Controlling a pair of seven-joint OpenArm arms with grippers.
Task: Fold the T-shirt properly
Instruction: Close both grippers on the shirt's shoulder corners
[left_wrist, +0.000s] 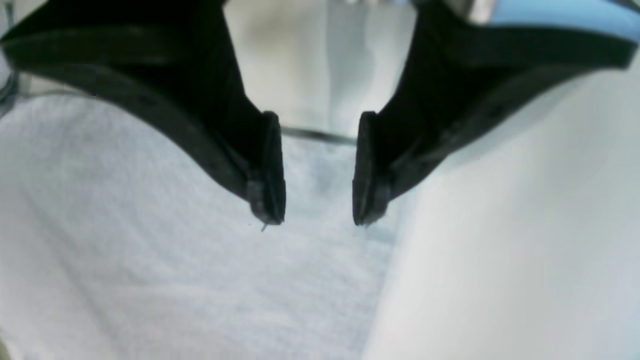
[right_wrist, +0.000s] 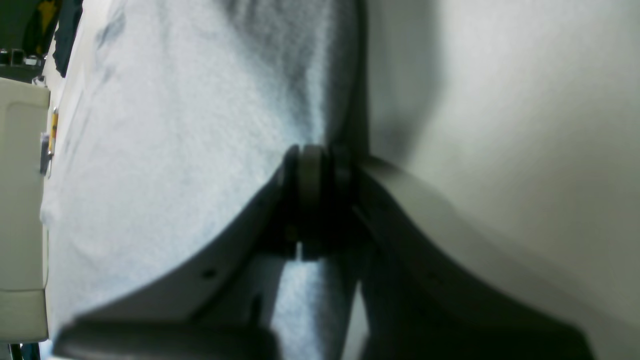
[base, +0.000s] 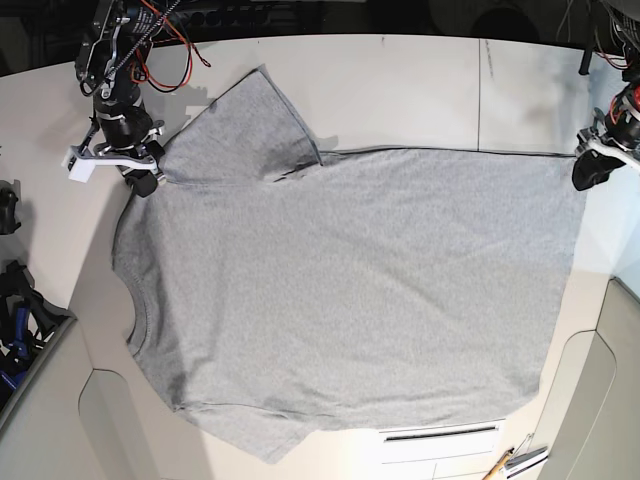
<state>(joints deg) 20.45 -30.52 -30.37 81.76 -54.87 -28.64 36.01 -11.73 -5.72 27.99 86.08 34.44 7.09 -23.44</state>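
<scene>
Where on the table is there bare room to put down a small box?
Bare table lies behind the T-shirt, between the sleeve and the left claw. Another bare strip runs left of the collar. The middle is covered, and the right claw crowds the shoulder.

We find no text, label, brand, number or sign that we can read in any view. The T-shirt (base: 350, 280) lies with a plain grey face up, and we make out no lettering on it. Below its hem, near the table's (base: 420, 80) front edge, small items are too tiny for us to read.
</scene>
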